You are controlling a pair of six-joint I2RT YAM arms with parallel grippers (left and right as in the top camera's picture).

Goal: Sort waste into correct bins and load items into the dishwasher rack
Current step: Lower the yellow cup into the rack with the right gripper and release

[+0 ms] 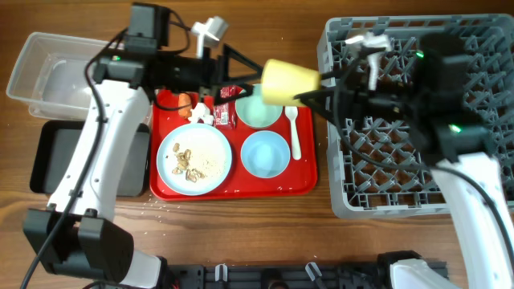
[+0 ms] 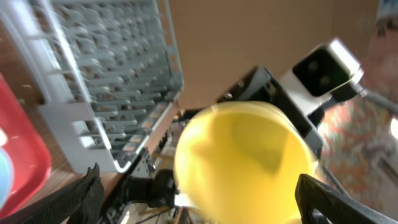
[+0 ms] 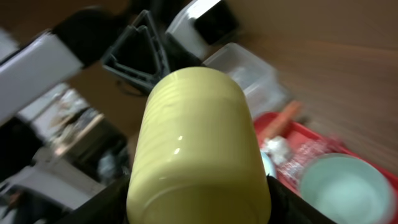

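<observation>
- Sorting is not begun: no waste is seen in the tub [image 1: 48,76] or black tray [image 1: 55,156].
- Carrot [image 1: 185,100], tissue [image 1: 202,113], wrapper [image 1: 225,108], scraps [image 1: 189,164], plate [image 1: 213,144], mint bowl [image 1: 259,111], blue bowl [image 1: 265,154] and spoon [image 1: 294,132] are left on the red tray [image 1: 241,186].
- Left gripper [image 1: 253,78] is held spread at the mouth of the cup [image 1: 289,82].
- Cup is pinched by the right gripper [image 1: 315,88], in the air beside the rack [image 1: 377,193]; nothing is seen loaded.

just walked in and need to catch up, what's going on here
The right pincer grips the yellow cup sideways in the air, above the red tray and beside the dishwasher rack. The left pincer is open at the cup's other end. The mint-green bowl, pale blue bowl, white spoon and plate of scraps lie on the tray.
</observation>
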